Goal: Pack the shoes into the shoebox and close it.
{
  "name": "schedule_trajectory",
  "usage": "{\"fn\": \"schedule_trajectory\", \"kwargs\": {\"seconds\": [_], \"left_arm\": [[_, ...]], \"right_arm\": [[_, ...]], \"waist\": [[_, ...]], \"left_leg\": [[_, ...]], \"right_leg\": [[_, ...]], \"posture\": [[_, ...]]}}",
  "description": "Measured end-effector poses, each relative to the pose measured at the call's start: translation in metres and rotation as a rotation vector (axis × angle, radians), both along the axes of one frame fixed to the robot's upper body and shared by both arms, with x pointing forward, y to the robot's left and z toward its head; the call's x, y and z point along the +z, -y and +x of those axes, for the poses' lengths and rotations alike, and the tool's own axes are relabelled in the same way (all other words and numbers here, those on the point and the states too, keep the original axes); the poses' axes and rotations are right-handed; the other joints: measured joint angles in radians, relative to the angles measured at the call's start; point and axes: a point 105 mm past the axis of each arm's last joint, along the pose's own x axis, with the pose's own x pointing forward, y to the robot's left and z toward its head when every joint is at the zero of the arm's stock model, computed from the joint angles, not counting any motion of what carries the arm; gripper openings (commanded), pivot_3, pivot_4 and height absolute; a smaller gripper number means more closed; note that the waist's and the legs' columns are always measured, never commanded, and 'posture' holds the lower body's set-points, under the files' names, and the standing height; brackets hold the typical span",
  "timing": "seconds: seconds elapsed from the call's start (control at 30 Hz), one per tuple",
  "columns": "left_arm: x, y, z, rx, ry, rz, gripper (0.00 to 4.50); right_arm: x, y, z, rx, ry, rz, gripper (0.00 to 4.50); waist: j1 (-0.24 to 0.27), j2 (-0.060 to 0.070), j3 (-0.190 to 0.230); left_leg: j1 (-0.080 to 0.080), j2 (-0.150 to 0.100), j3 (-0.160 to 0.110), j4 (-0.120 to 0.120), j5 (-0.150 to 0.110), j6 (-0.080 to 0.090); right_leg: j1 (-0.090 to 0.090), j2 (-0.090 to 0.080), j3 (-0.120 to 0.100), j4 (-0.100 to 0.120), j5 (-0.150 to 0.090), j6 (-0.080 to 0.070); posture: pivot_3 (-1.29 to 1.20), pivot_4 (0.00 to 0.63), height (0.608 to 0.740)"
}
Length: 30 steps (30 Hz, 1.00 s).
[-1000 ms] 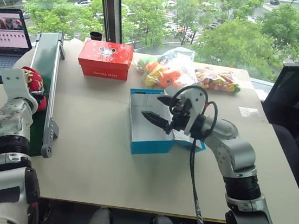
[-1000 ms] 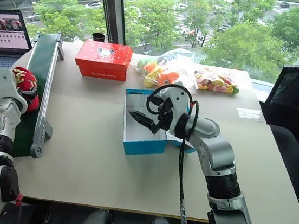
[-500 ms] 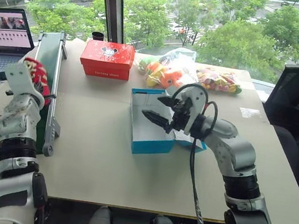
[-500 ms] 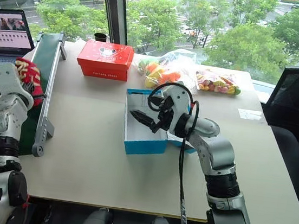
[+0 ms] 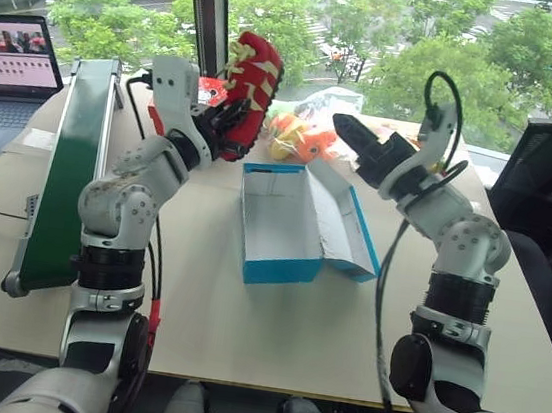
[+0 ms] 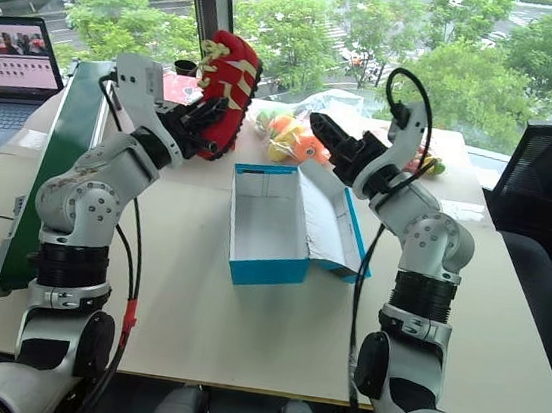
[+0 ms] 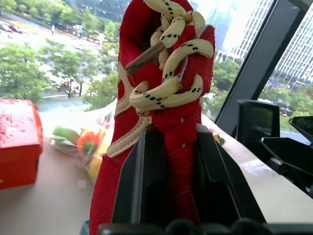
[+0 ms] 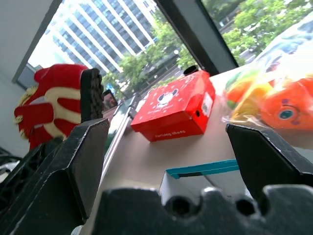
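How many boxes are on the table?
2. The open blue shoebox sits in the middle of the table, and the closed red-orange box stands farther back near the window; in the eye views the left arm and shoe mostly cover it.

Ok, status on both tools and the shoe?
Left tool shut on red shoe, held above table. Right tool open, empty. Blue shoebox open, nothing inside.

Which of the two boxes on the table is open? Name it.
The blue shoebox in the middle of the table: its lid is swung back toward the robot's right, showing a white, empty inside. The red-orange box near the window is shut.
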Motion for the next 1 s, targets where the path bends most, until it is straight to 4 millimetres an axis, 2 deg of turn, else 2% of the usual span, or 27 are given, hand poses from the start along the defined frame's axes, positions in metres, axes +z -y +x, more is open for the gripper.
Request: {"fn": "schedule_trajectory", "kwargs": {"seconds": [0.17, 0.37, 0.47, 0.7, 0.8, 1.0], "left_arm": [[-0.002, 0.029, -0.009, -0.091, -0.023, -0.019, 0.30], [-0.003, 0.039, -0.013, -0.117, -0.039, -0.037, 0.30], [-0.001, 0.046, -0.017, -0.129, -0.038, -0.047, 0.30], [0.001, 0.057, -0.023, -0.143, -0.047, -0.058, 0.30], [-0.001, 0.057, -0.024, -0.138, -0.054, -0.061, 0.27], [-0.005, 0.057, -0.023, -0.129, -0.080, -0.058, 0.27]], "right_arm": [[0.000, -0.001, 0.001, -0.015, -0.021, 0.016, 4.50], [0.007, -0.011, -0.005, 0.021, -0.003, 0.040, 4.50], [0.010, -0.022, -0.010, 0.058, 0.008, 0.045, 4.50], [0.003, -0.041, -0.017, 0.116, -0.002, 0.040, 4.50], [0.002, -0.043, -0.018, 0.124, -0.003, 0.041, 3.79], [0.004, -0.048, -0.019, 0.146, 0.007, 0.037, 1.74]], "waist": [[0.000, 0.000, 0.000], [0.001, 0.000, 0.000], [0.002, 0.000, 0.000], [0.002, 0.000, 0.000], [0.002, 0.000, 0.000], [0.003, 0.000, 0.000]], "left_leg": [[0.000, 0.000, 0.000, 0.000, 0.000, 0.000], [0.000, 0.000, 0.000, 0.000, 0.000, 0.000], [-0.001, 0.000, -0.001, 0.000, 0.000, 0.000], [-0.001, 0.000, -0.001, 0.001, 0.000, 0.000], [-0.001, 0.000, -0.001, 0.000, 0.000, 0.000], [-0.001, 0.000, -0.001, 0.000, 0.000, 0.000]], "right_leg": [[0.000, 0.000, 0.000, 0.000, 0.000, 0.000], [0.000, 0.000, 0.000, -0.001, 0.000, 0.000], [0.000, 0.000, 0.000, -0.001, 0.000, 0.000], [0.000, 0.000, 0.000, -0.001, 0.000, 0.000], [0.000, 0.000, 0.000, -0.001, 0.000, 0.000], [0.000, 0.000, 0.000, -0.002, 0.000, 0.000]], "posture": [[0.00, 0.150, 0.739], [0.00, 0.150, 0.739], [0.00, 0.150, 0.739], [0.00, 0.150, 0.739], [0.00, 0.150, 0.739], [0.00, 0.150, 0.739]]}}
